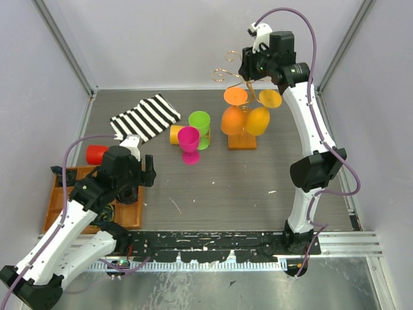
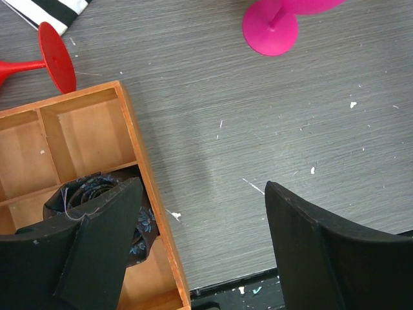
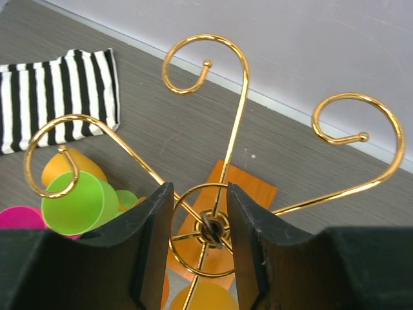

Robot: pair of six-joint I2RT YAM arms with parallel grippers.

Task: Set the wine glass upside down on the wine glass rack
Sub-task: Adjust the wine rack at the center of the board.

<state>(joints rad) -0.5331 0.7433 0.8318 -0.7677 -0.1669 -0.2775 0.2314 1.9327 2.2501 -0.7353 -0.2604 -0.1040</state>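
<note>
The wine glass rack [image 1: 242,143] stands right of centre in the upper part of the top view, on the grey surface [image 1: 226,187]. An orange and a yellow wine glass [image 1: 232,121] hang on it upside down, side by side, feet up in the gold wire arms.

The right end effector [image 3: 200,191] is at the top of the rack. Its fingers are partly open on either side of the central hub, and I can see no contact and nothing gripped.

A magenta wine glass [image 1: 189,143] stands upright near the middle of the surface, just beside a green wine glass [image 1: 200,124]. A striped cloth [image 1: 145,116] lies to their upper left.

At lower left, the left end effector [image 2: 201,187] hangs wide open and empty over the right edge of a compartmented wooden tray [image 2: 139,148]. Dark patterned fabric [image 2: 90,192] sits in one of the tray's compartments. A red wine glass [image 2: 55,58] lies on its side just above the tray.
</note>
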